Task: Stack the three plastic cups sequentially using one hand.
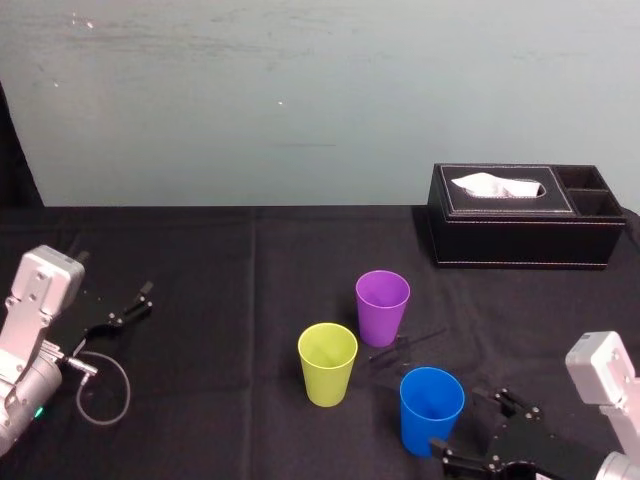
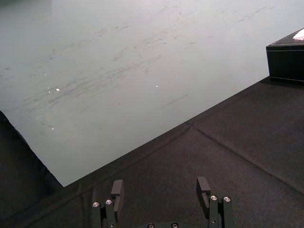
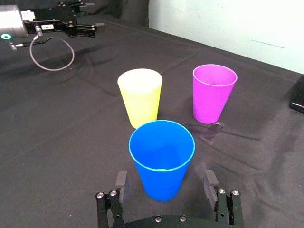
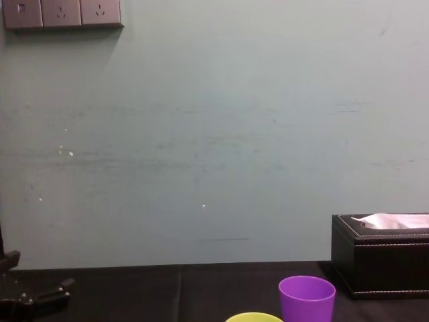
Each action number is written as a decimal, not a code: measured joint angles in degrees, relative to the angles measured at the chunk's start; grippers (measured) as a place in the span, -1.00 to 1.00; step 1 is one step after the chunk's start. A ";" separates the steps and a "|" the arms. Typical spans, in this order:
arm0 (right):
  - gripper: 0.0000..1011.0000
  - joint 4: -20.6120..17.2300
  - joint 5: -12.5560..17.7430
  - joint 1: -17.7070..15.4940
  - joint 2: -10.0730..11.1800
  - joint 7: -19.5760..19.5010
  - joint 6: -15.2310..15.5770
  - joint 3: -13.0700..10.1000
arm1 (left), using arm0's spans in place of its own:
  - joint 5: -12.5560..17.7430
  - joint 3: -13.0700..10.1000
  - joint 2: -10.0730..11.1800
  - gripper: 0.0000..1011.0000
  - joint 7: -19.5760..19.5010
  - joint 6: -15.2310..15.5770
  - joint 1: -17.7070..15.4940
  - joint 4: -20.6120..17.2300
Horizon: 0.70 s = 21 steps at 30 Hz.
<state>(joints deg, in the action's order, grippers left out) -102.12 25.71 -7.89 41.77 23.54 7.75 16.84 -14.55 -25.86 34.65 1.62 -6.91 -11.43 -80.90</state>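
Nothing stacked yet: purple cup (image 1: 382, 305), yellow-green cup (image 1: 328, 365) and blue cup (image 1: 432, 410) stand apart, centre to lower right. My right gripper (image 1: 472, 420), lower right, spread wide, blue cup between its fingers, ungripped. Left gripper (image 2: 161, 187) parked far left, fingers apart.

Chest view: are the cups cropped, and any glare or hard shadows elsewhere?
Chest view: purple cup cut at bottom edge, yellow-green cup down to its rim. Right wrist view: even light, soft shadow beside the purple cup. Head view: bright specks on the wall.

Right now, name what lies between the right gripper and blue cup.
Right wrist view: only bare tablecloth separates the right gripper's open fingers from the blue cup.
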 joint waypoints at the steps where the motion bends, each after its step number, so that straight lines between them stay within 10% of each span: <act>1: 0.99 0.41 -0.21 0.31 -0.57 0.12 0.10 0.14 | 0.00 0.00 0.00 0.98 0.00 0.00 0.00 0.00; 21: 0.99 3.73 -2.81 3.24 -5.31 0.88 0.39 1.54 | 0.00 0.00 0.00 0.98 0.00 0.00 0.00 0.00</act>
<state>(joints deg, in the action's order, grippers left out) -98.39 22.89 -4.66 36.46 24.42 8.14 18.38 -14.55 -25.86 34.65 1.62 -6.91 -11.43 -80.90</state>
